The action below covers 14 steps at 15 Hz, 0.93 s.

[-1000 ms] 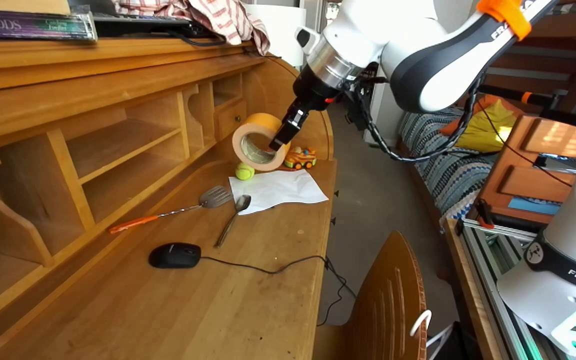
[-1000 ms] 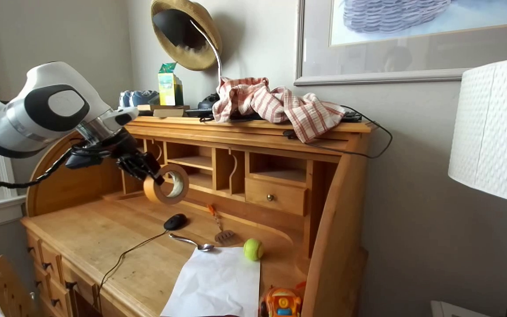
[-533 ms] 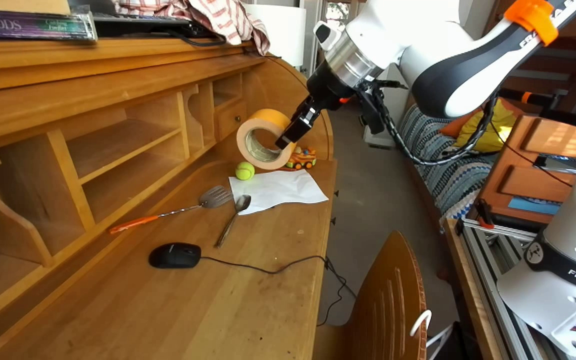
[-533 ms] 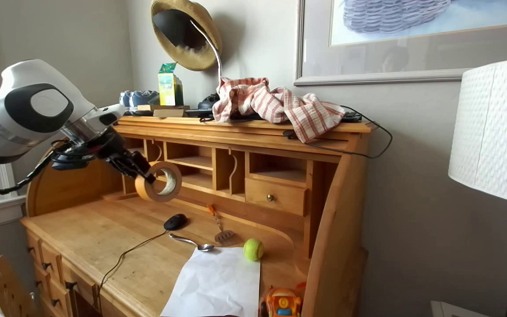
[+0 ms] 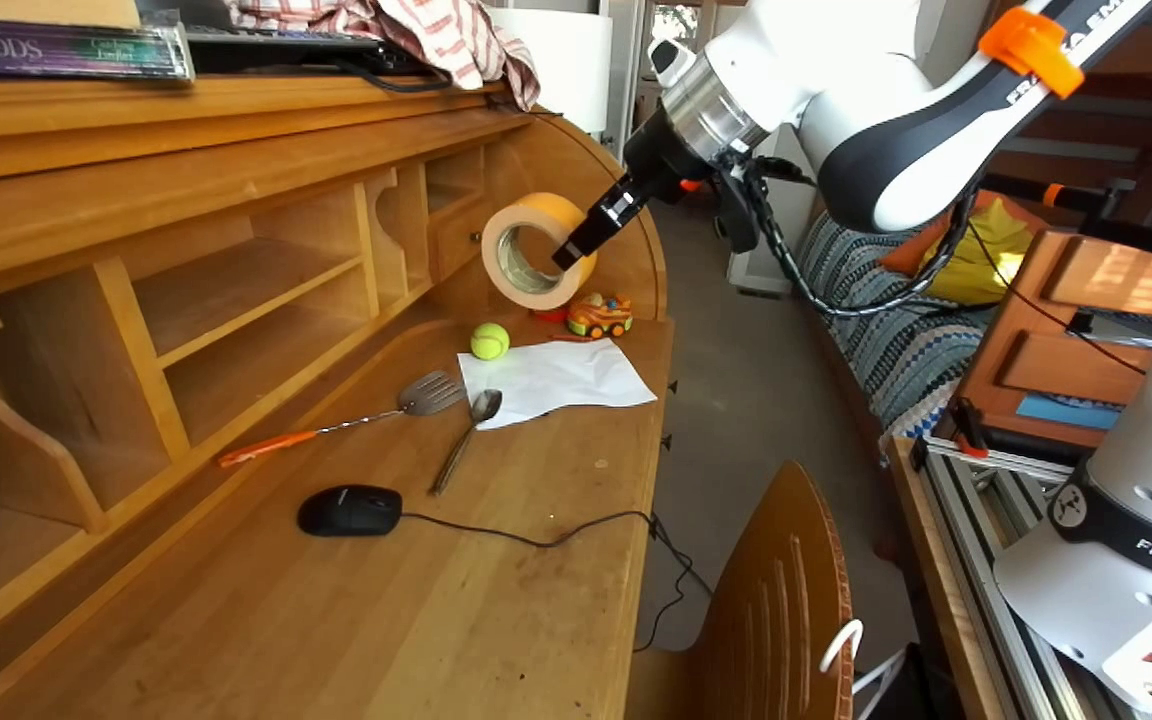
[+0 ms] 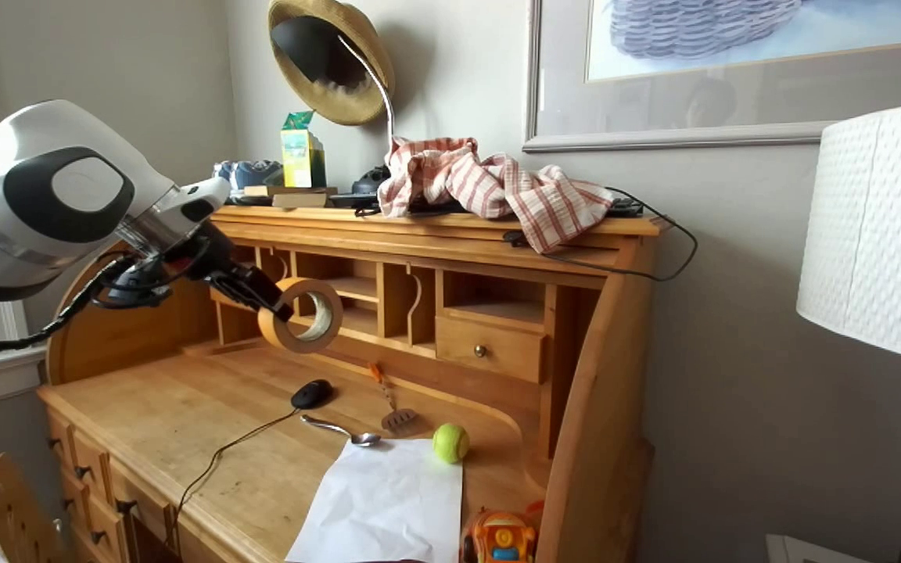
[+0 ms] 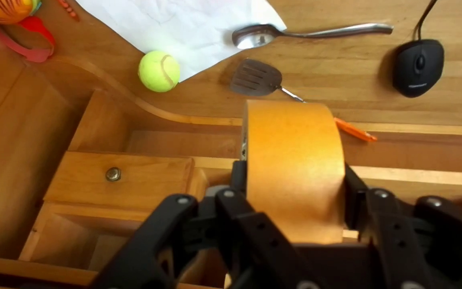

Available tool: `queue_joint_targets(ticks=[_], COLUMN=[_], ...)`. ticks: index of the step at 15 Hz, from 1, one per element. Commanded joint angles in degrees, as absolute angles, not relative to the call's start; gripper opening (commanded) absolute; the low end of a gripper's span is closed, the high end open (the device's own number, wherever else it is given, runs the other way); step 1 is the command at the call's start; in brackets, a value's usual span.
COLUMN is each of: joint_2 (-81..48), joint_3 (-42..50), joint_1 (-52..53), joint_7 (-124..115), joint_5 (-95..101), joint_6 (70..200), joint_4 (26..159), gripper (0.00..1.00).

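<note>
While a bed [image 5: 871, 348] appears solely in an exterior view and, above the desk [image 6: 153, 407], a straw hat [image 6: 353, 109] solely in an exterior view, my gripper [image 7: 295, 181], spread partway, clamps a tape roll [image 7: 294, 162] across its width, raised above that desk; only the wrist view shows fingers [image 7: 352, 190] on both its sides.

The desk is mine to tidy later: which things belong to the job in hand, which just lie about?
Part of the job: tape roll; gripper, closed on it.
Apparently just lying about: tennis ball, paper, spoon, spatula, mouse, toy car.
</note>
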State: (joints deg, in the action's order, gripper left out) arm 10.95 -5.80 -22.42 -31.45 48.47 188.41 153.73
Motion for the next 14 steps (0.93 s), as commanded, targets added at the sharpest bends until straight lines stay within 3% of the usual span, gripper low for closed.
queue_joint_targets(ticks=[1, 10, 11, 12, 13, 14], joint_2=[7.75, 1.39, 0.78, 0.25, 1.58, 1.16], joint_3=[-11.09, -21.86, -10.75, -9.64, -14.82, -13.33], joint_1=[-30.56, -38.60, -26.72, -25.26, -31.18, -29.64], joint_7=[-30.50, -13.11, -8.16, -5.73, -10.94, -9.79], joint_5=[47.84, 37.30, 32.78, 30.63, 34.86, 34.12], joint_6=[193.61, 193.85, 193.59, 191.71, 193.10, 193.01], joint_4=[150.66, 143.47, 143.70, 143.53, 144.43, 144.42], gripper=[0.29, 0.29, 0.29, 0.29, 0.29, 0.54])
